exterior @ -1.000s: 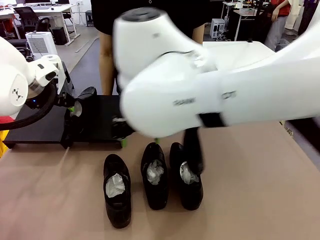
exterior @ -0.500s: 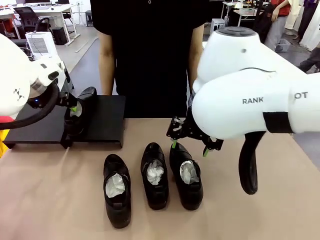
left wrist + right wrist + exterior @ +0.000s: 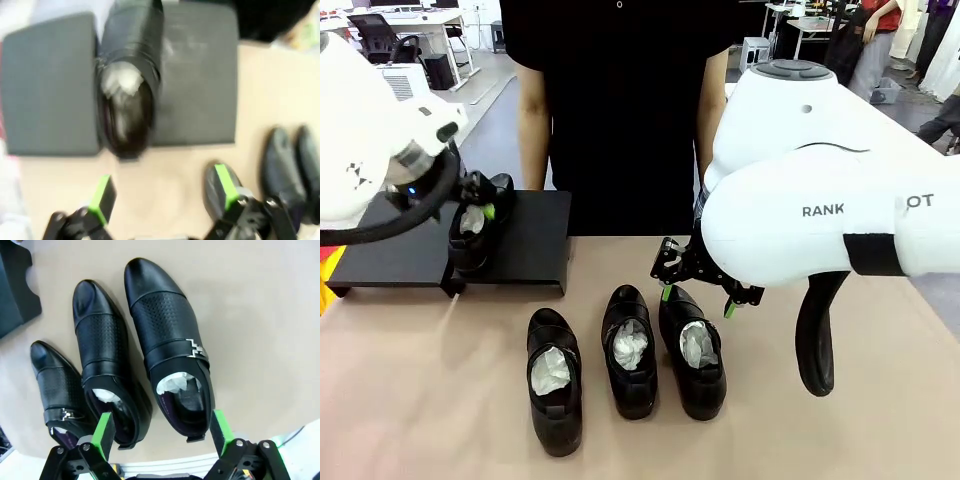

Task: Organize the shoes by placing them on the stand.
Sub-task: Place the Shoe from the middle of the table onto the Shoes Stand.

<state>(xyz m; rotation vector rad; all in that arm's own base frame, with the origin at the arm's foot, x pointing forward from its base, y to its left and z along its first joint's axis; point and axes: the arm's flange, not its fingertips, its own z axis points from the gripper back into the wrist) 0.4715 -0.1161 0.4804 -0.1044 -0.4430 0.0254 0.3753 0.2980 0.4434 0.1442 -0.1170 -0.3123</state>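
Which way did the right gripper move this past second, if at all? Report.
Yes: the right gripper swung toward picture right, from just right of the stand to above the rightmost shoe.

Left wrist view is coming out smeary, blurring the shoe (image 3: 132,50) on the stand (image 3: 50,90); up front the right gripper (image 3: 697,302) is covering the toe of the rightmost shoe (image 3: 695,360).

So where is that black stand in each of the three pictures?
Front view: the stand is at the far left, carrying one shoe.
Left wrist view: the stand spans the top, blurred.
Right wrist view: the stand shows as a corner, top left.
Shared landmark: the three shoes in a row on the table.
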